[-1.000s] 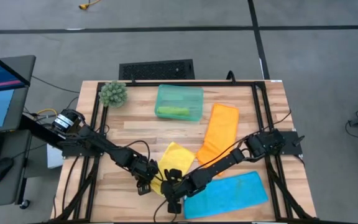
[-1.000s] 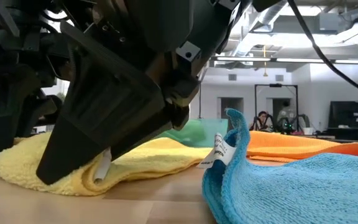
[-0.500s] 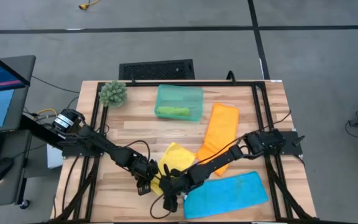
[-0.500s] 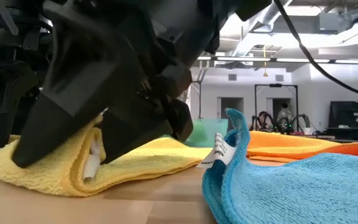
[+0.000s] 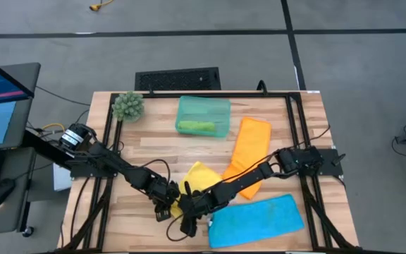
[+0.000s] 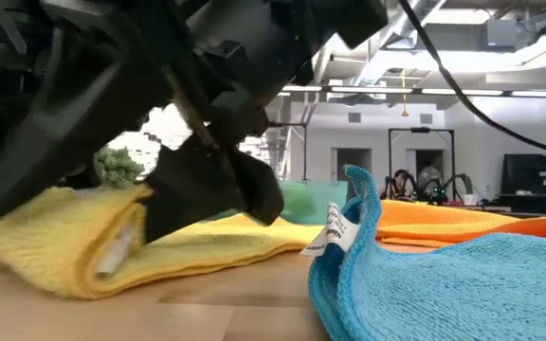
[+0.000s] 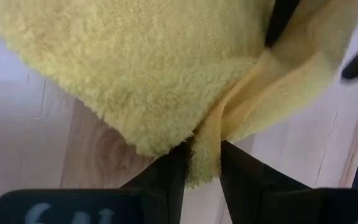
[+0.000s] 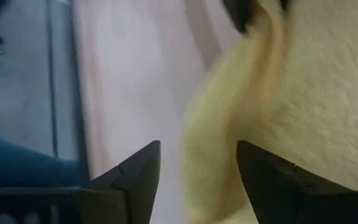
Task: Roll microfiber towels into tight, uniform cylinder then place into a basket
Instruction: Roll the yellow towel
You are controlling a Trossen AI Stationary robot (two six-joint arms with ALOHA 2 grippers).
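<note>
Four towels (image 5: 256, 221) — one basket (image 5: 203, 116) — one plant ball (image 5: 128, 106).

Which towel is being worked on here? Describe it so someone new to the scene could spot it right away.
Start at the wooden table and go to its near edge, where both dark arms meet. The yellow towel lies there, left of the blue towel and below the orange towel. It alone is partly folded, its edge pinched by the left gripper, with the right gripper open beside it.

2 dark jointed arms (image 5: 118, 166) with black cables, wedge-shaped black fingers (image 7: 160, 177)
</note>
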